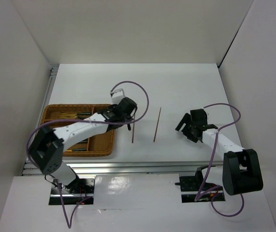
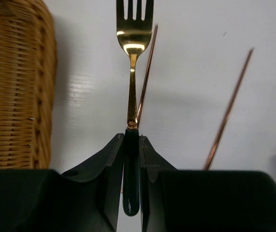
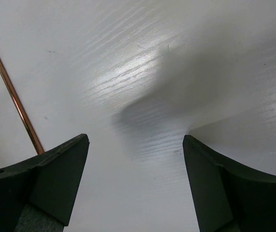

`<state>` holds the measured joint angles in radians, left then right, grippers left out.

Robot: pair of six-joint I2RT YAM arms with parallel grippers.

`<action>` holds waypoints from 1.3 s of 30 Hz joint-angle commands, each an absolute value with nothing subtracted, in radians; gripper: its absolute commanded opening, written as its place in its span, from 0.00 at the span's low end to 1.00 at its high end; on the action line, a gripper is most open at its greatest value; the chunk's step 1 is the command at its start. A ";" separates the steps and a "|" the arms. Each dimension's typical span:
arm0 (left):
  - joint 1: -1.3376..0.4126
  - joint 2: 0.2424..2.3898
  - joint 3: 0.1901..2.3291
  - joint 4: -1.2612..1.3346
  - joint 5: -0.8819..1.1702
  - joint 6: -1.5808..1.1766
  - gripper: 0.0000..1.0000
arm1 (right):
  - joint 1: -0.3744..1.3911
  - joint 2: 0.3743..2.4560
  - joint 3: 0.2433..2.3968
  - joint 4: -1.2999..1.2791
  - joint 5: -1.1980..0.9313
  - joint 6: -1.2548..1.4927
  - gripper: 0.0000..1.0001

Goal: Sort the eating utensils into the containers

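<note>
My left gripper is shut on the dark green handle of a gold fork, held above the white table just right of the brown wicker tray. Several dark-handled utensils lie in the tray's compartments. Two thin brown sticks lie on the table: one runs under the fork, the other lies further right. My right gripper is open and empty over bare table, right of the second stick.
White walls close in the table at the left, back and right. The tray sits near the table's front left edge. Purple cables loop above both arms.
</note>
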<state>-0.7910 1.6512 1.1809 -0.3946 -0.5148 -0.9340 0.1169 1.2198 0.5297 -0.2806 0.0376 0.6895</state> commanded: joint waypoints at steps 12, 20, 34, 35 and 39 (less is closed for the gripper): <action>-0.565 1.046 0.752 -0.603 -0.756 -1.641 0.23 | 0.110 1.220 0.517 -0.259 0.028 0.683 0.86; -0.476 0.973 0.739 -0.945 -0.818 -2.016 0.23 | 0.110 1.238 0.517 -0.259 0.017 0.683 0.86; -0.341 0.907 0.697 -1.078 -0.790 -2.086 0.25 | 0.110 1.247 0.526 -0.259 0.017 0.683 0.86; -0.341 0.907 0.696 -1.078 -0.790 -2.086 0.25 | 0.110 1.247 0.526 -0.259 0.017 0.683 0.86; -0.331 0.873 0.661 -1.052 -0.799 -2.054 0.32 | 0.110 1.247 0.526 -0.259 0.017 0.683 0.86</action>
